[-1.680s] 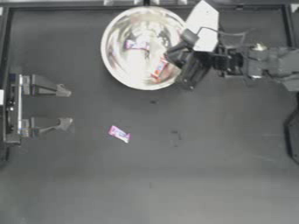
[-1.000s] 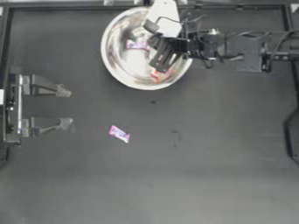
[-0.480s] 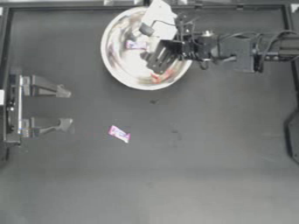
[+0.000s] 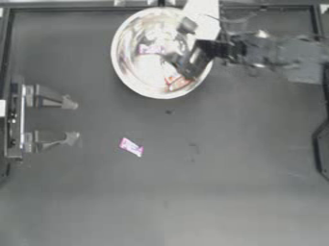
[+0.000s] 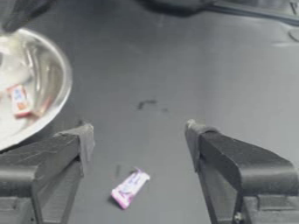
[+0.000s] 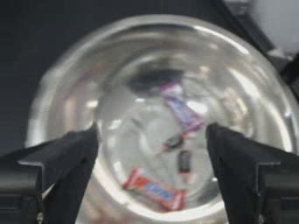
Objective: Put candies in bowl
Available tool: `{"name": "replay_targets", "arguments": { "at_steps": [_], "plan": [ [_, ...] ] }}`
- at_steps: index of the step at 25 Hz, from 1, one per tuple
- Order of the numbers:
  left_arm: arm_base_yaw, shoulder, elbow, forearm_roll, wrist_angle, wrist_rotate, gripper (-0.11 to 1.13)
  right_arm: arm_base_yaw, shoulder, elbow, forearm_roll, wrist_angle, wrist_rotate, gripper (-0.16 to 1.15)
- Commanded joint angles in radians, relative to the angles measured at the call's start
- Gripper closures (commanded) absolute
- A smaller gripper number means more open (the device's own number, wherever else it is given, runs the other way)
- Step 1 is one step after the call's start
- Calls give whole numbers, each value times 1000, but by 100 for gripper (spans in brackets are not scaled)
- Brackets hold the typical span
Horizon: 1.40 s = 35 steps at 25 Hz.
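The shiny metal bowl (image 4: 132, 67) stands at the table's back middle. My right gripper (image 4: 183, 64) hovers over its inside, open, with nothing between the jaws. In the right wrist view the bowl (image 6: 70, 100) holds a purple-pink-and-white candy (image 6: 182, 111), a red-and-white candy (image 6: 154, 192) and two thin small ones (image 6: 173, 142) (image 6: 184, 164). Another purple-pink-and-white candy (image 4: 131, 147) lies on the table in front of the bowl, also seen in the left wrist view (image 5: 130, 188). My left gripper (image 4: 69, 121) is parked open at the left edge.
The table's raised rim runs along the back just behind the bowl. In the left wrist view the bowl's rim (image 5: 61, 83) is off to one side with the red-and-white candy (image 5: 20, 100) inside. Dark table surface surrounds the loose candy.
My right gripper has shifted a little over the bowl's inside and now stands open there. The left arm and the candy on the table have not moved.
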Motion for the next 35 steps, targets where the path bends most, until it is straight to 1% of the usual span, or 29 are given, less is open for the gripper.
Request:
{"name": "replay_targets", "arguments": {
  "at_steps": [1, 3, 4, 6, 8, 13, 17, 19, 24, 29, 32, 35],
  "plan": [
    [2, 8, -17, 5, 21, 5, 6, 41, -137, 63, 17, -35, 5, -1],
    [2, 9, -21, 8, 44, 5, 6, 71, -192, 109, 28, -46, -2, -1],
    [2, 12, -28, 8, 63, 5, 6, 97, -224, 143, 18, -63, -3, -1],
    [2, 20, -41, 12, 95, 5, 6, 130, -279, 196, 25, -101, 6, -1],
    [2, 38, -60, 29, 123, 5, 6, 160, -330, 245, 32, -133, 12, -1],
    [14, 146, -143, 94, 232, 5, 6, 212, -430, 351, 63, -209, 14, -1],
    [15, 267, -230, 179, 310, 8, 5, 239, -472, 403, 103, -232, 12, -1],
    [15, 319, -268, 218, 353, 8, 5, 261, -486, 425, 109, -238, 14, -1],
    [15, 431, -348, 282, 410, 9, 5, 290, -525, 465, 110, -242, 14, -1],
    [14, 523, -393, 318, 423, 28, 5, 314, -577, 505, 118, -261, 15, -1],
    [12, 578, -420, 318, 426, 51, 5, 316, -600, 526, 137, -275, 15, -1],
    [8, 640, -451, 316, 433, 67, 5, 314, -615, 548, 140, -304, 15, -1]
  ]
}}
